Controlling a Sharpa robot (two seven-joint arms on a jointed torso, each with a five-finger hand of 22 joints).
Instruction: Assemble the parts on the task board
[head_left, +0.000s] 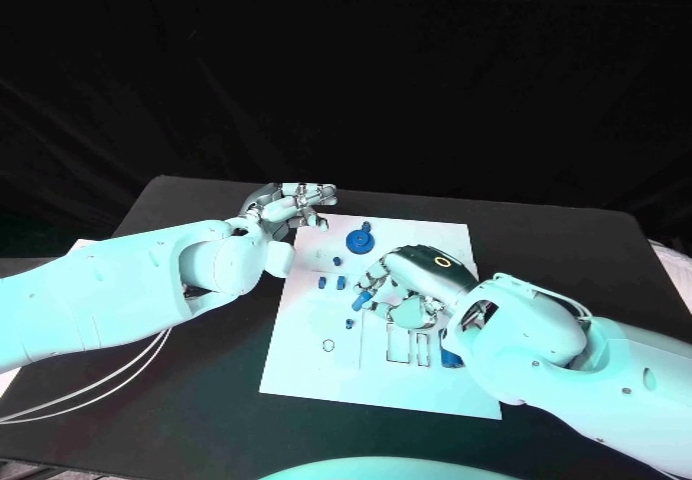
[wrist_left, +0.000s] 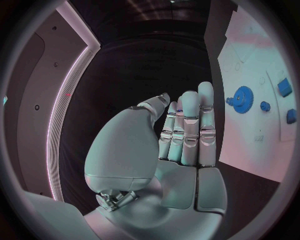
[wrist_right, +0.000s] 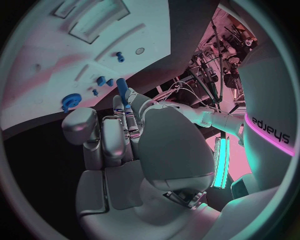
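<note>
- Since the right hand (head_left: 408, 283) hangs over the middle of the board, the next move looks to be its own. Its fingers are curled in, and in the right wrist view they appear to pinch a small blue plastic peg (wrist_right: 124, 91) at the fingertips.
- The peg's long axis runs along the fingers and points out past their tips towards the board. Any seating would therefore follow the line of the fingers, in my judgement.
- The flat white rectangular task board (head_left: 310, 365) lies under that hand. In the head view, the round blue toothed gear (head_left: 359, 240) sits at about 11 o'clock from the hand, quite near.
- Two small blue blocks (head_left: 330, 282) lie at about 9 o'clock from it, just off the fingertips.
- Outlined rectangular slots (head_left: 413, 345) lie at 6 o'clock, close under the wrist.
- Which seat the peg is meant for I cannot tell.
- The left hand (head_left: 296, 207) is off the board's far left corner, with the gear at about 4 o'clock from it. Its fingers are straight, side by side, and it holds nothing.
- The right hand is plainly the nearer to most loose parts.
</note>
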